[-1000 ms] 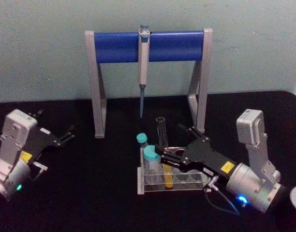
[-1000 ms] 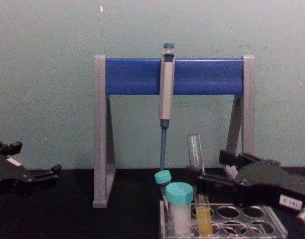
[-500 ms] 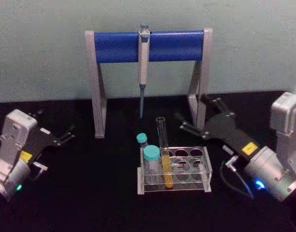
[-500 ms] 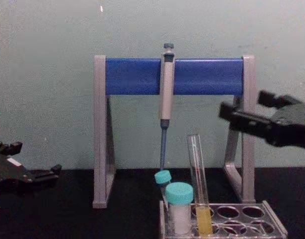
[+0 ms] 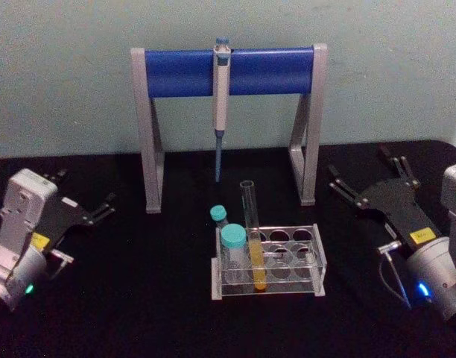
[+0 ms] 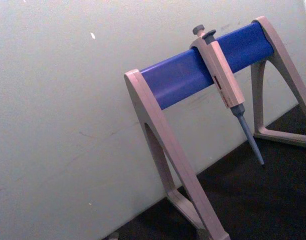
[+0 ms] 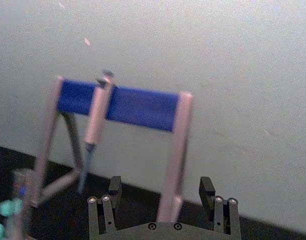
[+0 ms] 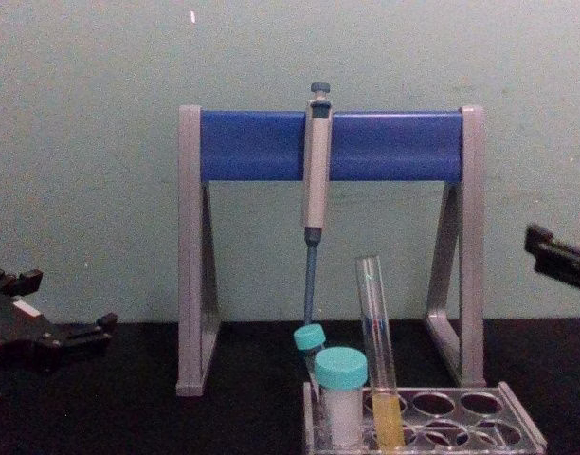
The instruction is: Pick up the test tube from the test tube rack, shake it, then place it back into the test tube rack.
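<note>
The test tube [image 5: 252, 237] [image 8: 373, 341], clear with yellow-orange liquid at its bottom, stands slightly tilted in the front left part of the test tube rack [image 5: 314, 270] [image 8: 522, 434]. Nothing holds it. My right gripper [image 5: 358, 162] is open and empty, off to the right of the rack and well apart from it; one of its fingers [image 8: 555, 252] shows at the chest view's right edge. In the right wrist view its fingers [image 7: 113, 186] are spread wide with nothing between them. My left gripper [image 5: 86, 186] [image 8: 67, 301] rests open at the far left.
Two teal-capped white tubes [image 5: 232, 243] [image 8: 341, 384] sit in the rack's left end beside the test tube. Behind the rack stands a grey-and-blue pipette stand [image 5: 228, 71] [image 8: 385, 144] [image 6: 193, 75] with a grey pipette [image 5: 220, 97] [image 8: 316, 171] hanging from it. The table [image 5: 138, 298] is black.
My right gripper drew back to the right and up from the rack. The tube stays in the rack. The left arm has not moved.
</note>
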